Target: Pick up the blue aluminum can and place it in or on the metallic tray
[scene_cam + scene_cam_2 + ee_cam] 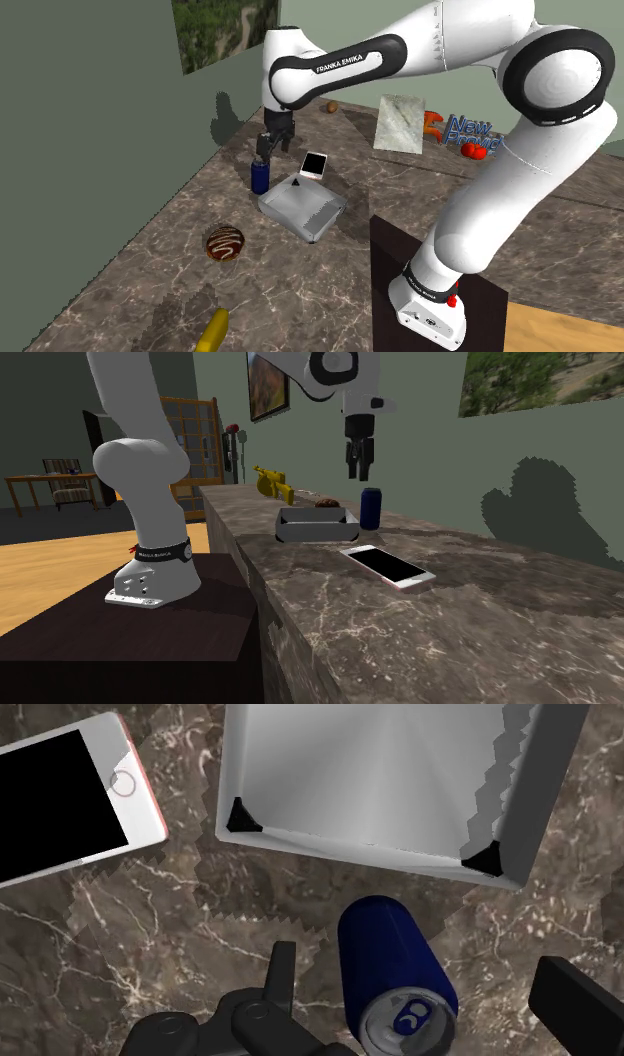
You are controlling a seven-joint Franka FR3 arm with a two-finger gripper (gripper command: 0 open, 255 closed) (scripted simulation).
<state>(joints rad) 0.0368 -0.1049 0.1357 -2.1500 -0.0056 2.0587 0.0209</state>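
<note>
White Franka arm (470, 40) w/ dark joints, "FRANKA EMIKA" on black band, all-black jaws.

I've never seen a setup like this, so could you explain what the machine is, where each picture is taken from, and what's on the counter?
It is a white robot arm with a black two-finger gripper. One picture looks down from beside its stand, one looks along the counter, and one comes from a camera at the gripper. On the dark marbled counter stand a blue cylindrical can and a shallow grey metallic tray beside it, with a flat black-screened smartphone, a chocolate-iced doughnut and a yellow toy gun. The gripper hangs open above the can; nothing is held.
</note>
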